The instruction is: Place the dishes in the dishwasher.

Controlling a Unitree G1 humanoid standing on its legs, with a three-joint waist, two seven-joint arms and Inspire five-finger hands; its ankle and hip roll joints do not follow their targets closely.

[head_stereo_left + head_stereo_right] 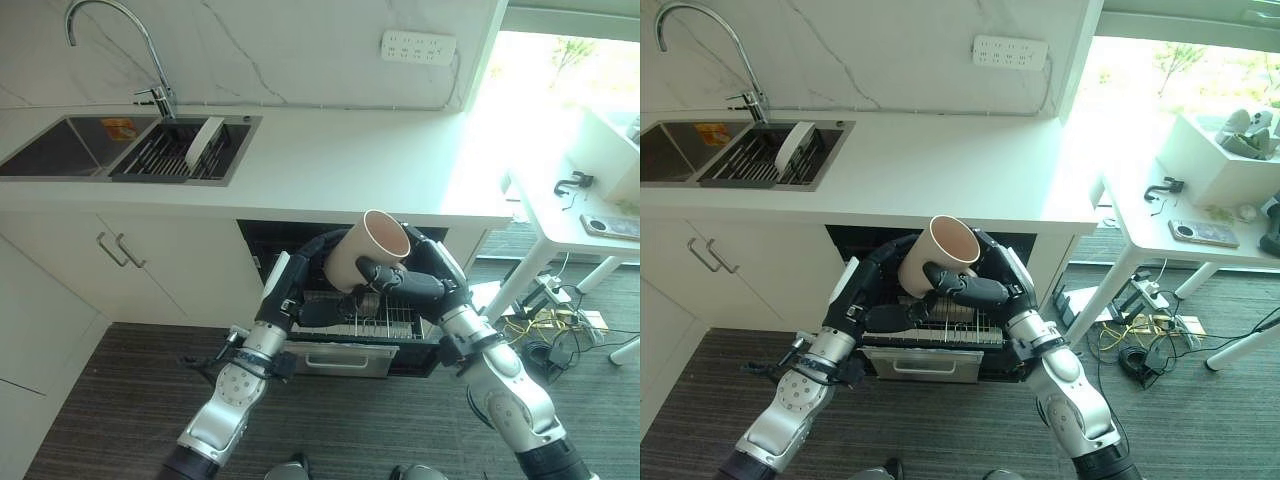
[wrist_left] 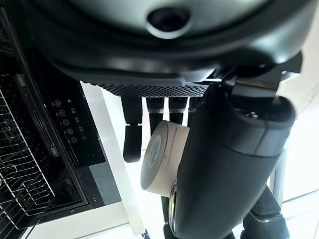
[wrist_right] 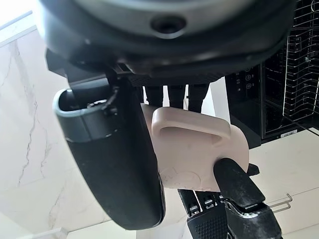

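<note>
A cream mug [image 1: 372,243] with a handle [image 3: 192,127] hangs tilted in the air, its mouth toward the counter edge, just above the open dishwasher's pulled-out wire rack [image 1: 388,322]. My right hand [image 1: 392,280] is shut on the mug, fingers curled around its side. The left hand [image 1: 322,312] holds the mug from the left, fingers behind it and thumb in front. The rack holds no dishes that I can see.
The white countertop [image 1: 340,165] overhangs the dishwasher. A sink [image 1: 70,145] at the back left has a drying rack with a white plate [image 1: 205,140] and a faucet [image 1: 150,60]. Cabinet handles [image 1: 115,250] sit left. A white table [image 1: 1200,240] and floor cables [image 1: 1140,335] lie right.
</note>
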